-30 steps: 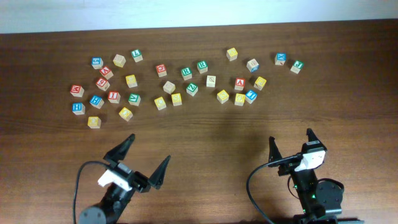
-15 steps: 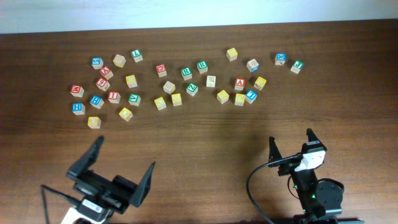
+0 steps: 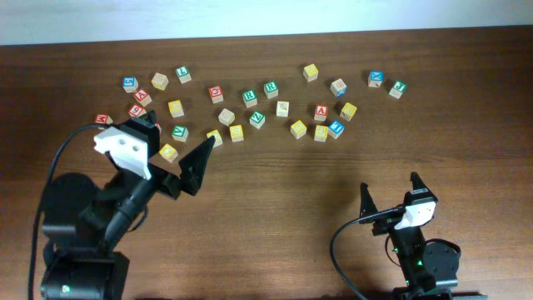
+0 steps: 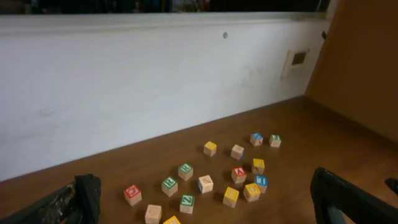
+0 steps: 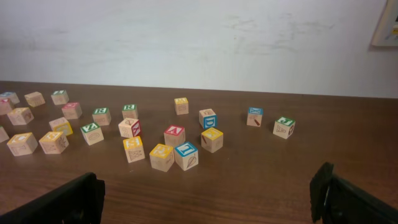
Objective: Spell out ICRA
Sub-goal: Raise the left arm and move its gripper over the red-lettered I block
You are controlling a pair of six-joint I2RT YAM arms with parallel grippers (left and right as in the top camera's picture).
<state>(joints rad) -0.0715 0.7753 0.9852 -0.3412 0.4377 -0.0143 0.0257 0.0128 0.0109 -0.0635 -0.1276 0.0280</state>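
Small wooden letter cubes lie scattered across the far half of the table. The red A cube (image 3: pixel 321 111) is right of centre and also shows in the right wrist view (image 5: pixel 174 132). The green R cube (image 3: pixel 250 97) sits near the middle and shows in the right wrist view (image 5: pixel 101 114) and the left wrist view (image 4: pixel 170 183). Several yellow cubes are in view, but their letters are too small to pick out the C. The red I is hidden under my left arm. My left gripper (image 3: pixel 178 135) is open and empty, raised over the left cubes. My right gripper (image 3: pixel 390 190) is open and empty near the front.
A second green cube (image 3: pixel 271 87) stands just right of the R. A blue I cube (image 5: pixel 185 152) and yellow cubes (image 5: pixel 161 154) lie nearest my right gripper. A white wall borders the table's far edge (image 3: pixel 266 33). Bare wood lies between the cubes and the front edge.
My left arm has risen from the front edge and swung forward over the left group of cubes, covering some. The right arm and the cubes have not moved.
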